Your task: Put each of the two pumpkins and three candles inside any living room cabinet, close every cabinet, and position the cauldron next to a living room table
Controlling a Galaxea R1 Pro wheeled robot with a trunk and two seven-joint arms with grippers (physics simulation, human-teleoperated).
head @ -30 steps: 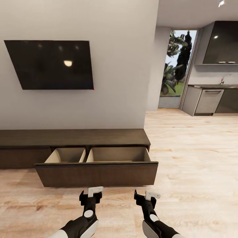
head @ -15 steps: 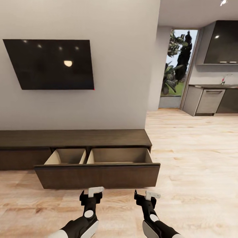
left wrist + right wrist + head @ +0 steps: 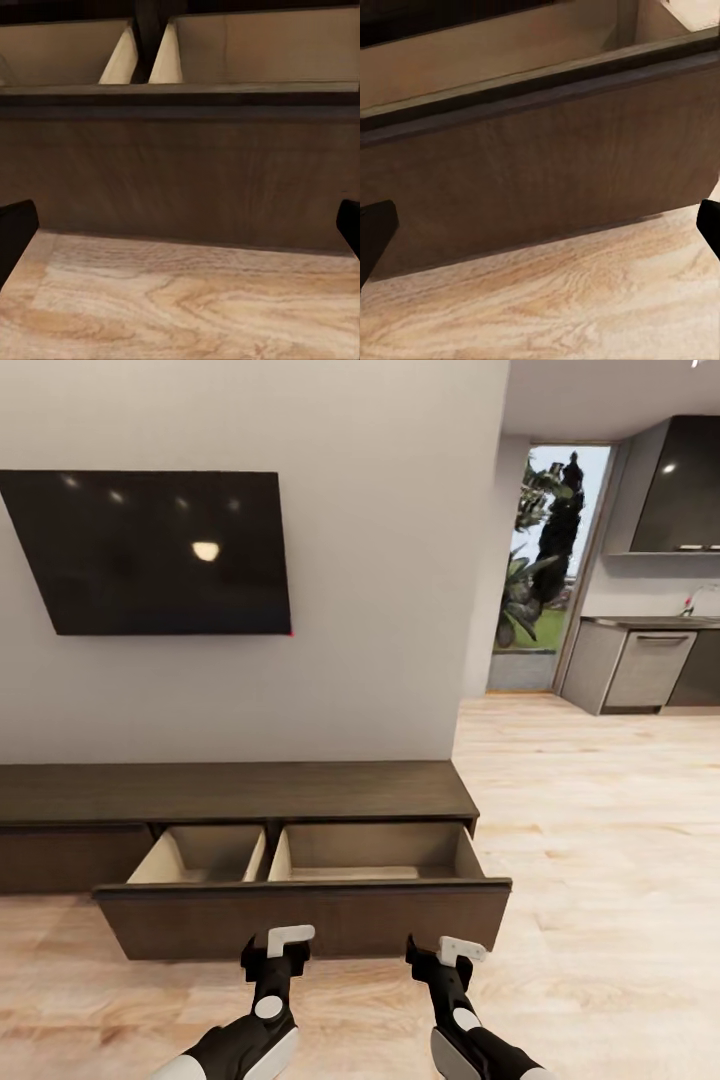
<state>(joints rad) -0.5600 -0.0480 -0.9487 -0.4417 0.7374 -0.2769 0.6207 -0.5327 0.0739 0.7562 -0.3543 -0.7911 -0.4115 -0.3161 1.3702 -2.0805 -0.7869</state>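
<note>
Cabinet (image 3: 235, 792) lengthwise along wall, drawer (image 3: 300, 915) out toward robot — left pincer (image 3: 277, 945), right pincer (image 3: 447, 952) released, empty

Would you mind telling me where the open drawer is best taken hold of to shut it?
The drawer front has no handle, so probably do not grip: press its flat face from the room side, near the middle, with the left gripper or right gripper.

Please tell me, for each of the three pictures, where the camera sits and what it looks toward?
Head view: from the robot's head, looking down at the long dark brown wooden cabinet with its open drawer; left gripper and right gripper show.
Left wrist view: near the left gripper, facing the drawer front; fingertips show.
Right wrist view: likewise, facing the drawer front.
All share the drawer.
</note>
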